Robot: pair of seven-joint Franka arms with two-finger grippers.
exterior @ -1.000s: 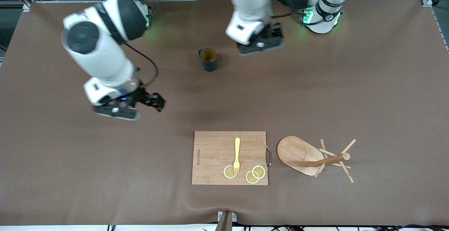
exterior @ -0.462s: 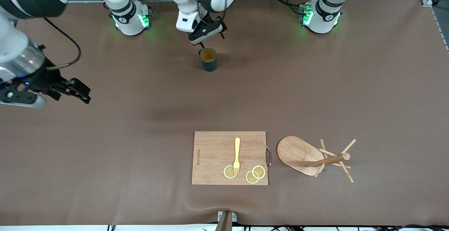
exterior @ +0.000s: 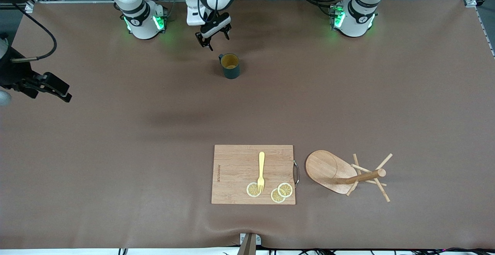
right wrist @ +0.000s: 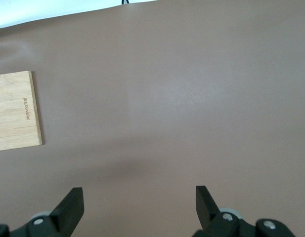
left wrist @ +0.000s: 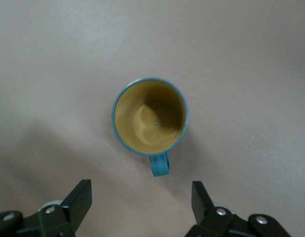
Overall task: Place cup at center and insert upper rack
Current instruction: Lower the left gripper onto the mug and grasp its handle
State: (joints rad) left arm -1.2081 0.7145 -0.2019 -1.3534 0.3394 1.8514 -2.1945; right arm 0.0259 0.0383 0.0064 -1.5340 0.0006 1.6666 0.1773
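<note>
Standing upright, cup (left wrist: pixel 150 116), tan-lined inside

Right gripper (exterior: pixel 46 86) cut by front-view edge; cutting board (right wrist: pixel 14 111) cropped in right wrist view

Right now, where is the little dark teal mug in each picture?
Front view: the small dark teal ribbed mug stands upright on the brown table, near the robots' bases.
Left wrist view: mug at centre, seen from above.
Right wrist view: not in it.
Shared landmark: its loop handle.

Brown table (exterior: pixel 116 162) – cup (exterior: pixel 231 65), cutting board (exterior: pixel 236 173), upper rack (exterior: pixel 340 171).
</note>
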